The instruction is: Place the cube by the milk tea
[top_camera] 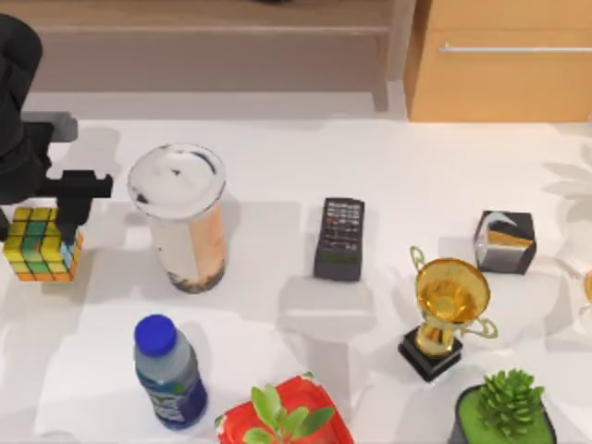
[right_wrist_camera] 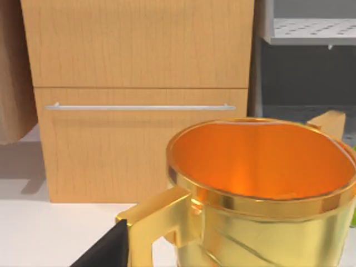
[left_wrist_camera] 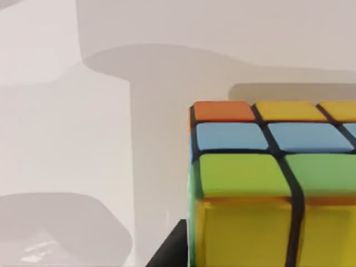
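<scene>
Sitting on the white counter (top_camera: 277, 166), the milk tea (top_camera: 180, 217) stands just to the right of my left pincer (top_camera: 57, 217), which looks clenched on the cube (top_camera: 42, 245) from above. Judging by that, I'd keep it clamped, slide right slowly, and set the cube down close beside the cup without bumping it. Right arm's parked over by the trophy (right_wrist_camera: 261, 189).

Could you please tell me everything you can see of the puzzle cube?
The cube is a small glossy 3x3 puzzle with yellow, green, orange and blue squares between black grid lines. It sits at the table's far left, left of the milk tea and apart from it, with the left gripper on it.
</scene>
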